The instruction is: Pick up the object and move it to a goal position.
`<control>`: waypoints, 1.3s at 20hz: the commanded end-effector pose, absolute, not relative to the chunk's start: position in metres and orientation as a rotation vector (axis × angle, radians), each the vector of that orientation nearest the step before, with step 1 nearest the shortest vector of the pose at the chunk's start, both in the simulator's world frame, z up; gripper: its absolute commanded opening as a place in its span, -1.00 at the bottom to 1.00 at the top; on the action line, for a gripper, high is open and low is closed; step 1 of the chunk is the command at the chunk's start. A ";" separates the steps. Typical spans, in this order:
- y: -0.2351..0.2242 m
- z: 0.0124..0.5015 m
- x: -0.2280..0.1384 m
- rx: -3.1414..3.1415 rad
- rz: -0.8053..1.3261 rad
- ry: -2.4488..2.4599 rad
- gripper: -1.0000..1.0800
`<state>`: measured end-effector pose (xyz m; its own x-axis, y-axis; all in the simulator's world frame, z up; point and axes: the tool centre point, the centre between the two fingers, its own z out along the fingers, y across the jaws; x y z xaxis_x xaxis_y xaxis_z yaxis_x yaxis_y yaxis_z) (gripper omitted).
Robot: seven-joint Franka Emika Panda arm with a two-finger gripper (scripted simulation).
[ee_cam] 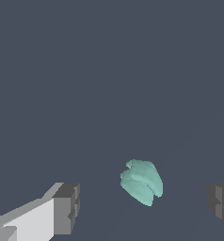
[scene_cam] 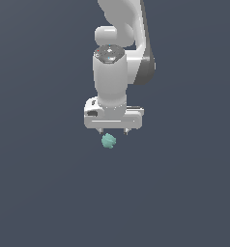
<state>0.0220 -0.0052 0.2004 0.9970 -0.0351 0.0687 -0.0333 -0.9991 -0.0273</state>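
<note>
One object is in view: a small teal-green lump, roundish and uneven, with several folded lobes that show in the wrist view. In the exterior view it sits just under the single white gripper, a little toward the exterior view's left of the gripper's middle. The wrist view shows it lying between two dark grey fingertips, clear of both, with plain dark ground showing on each side of it. The jaws stand wide apart and grip nothing. One white arm rises above the gripper, pointing straight down. Everything else is one flat, dark blue-grey ground, and whether the object rests on it cannot be told.
</note>
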 end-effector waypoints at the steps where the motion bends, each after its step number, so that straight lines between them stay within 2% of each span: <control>1: -0.006 0.198 0.021 -3.113 -0.105 0.072 0.92; 26: -0.032 0.104 -0.020 -3.012 -0.011 0.865 0.92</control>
<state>-0.0178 -0.0305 0.1089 0.8626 -0.5058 0.0060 -0.5057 -0.8626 -0.0118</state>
